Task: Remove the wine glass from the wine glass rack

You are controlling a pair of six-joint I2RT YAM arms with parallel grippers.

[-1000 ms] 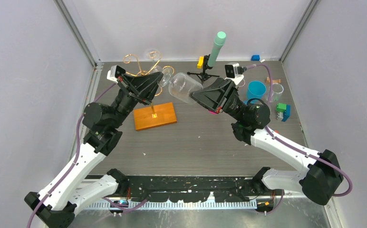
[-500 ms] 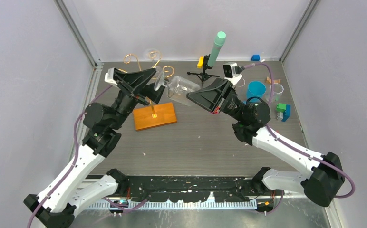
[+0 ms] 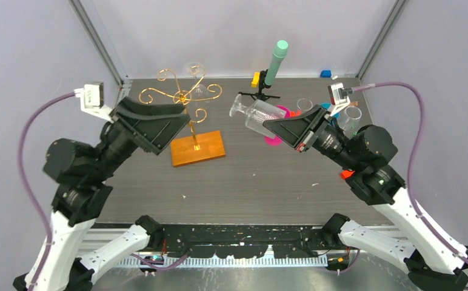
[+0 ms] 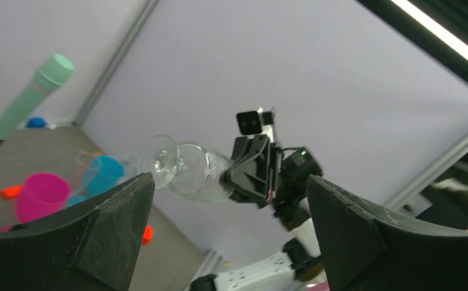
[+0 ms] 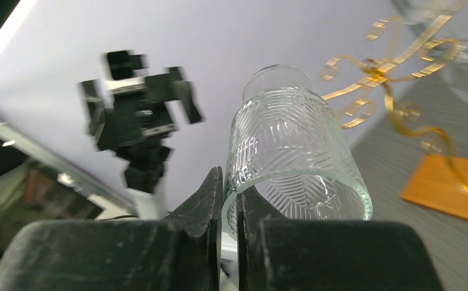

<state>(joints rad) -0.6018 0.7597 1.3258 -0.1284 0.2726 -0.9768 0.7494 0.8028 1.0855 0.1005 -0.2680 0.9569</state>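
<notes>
The wine glass [image 3: 257, 115] lies tilted on its side in the air, right of the wine glass rack [image 3: 185, 97], with its foot toward the rack. My right gripper [image 3: 269, 124] is shut on the glass rim, one finger inside the bowl and one outside. The right wrist view shows the patterned wine glass [image 5: 292, 151] pinched in my right gripper [image 5: 230, 206]. My left gripper [image 3: 172, 130] stands wide open and empty, left of the rack's post. In the left wrist view the wine glass [image 4: 189, 173] hangs far beyond my left gripper [image 4: 231, 242].
The rack's orange-brown base [image 3: 198, 147] sits mid-table. Another clear glass [image 3: 195, 70] seems to hang at the rack's far side. Behind stand a black tripod with a mint cylinder [image 3: 274, 60], a pink cup [image 3: 273, 139], clear cups [image 3: 353, 115] and small blocks [image 3: 255, 79].
My left gripper opened wide and drew back left, away from the glass stem. My right arm carried the wine glass to the right, away from my left gripper.
</notes>
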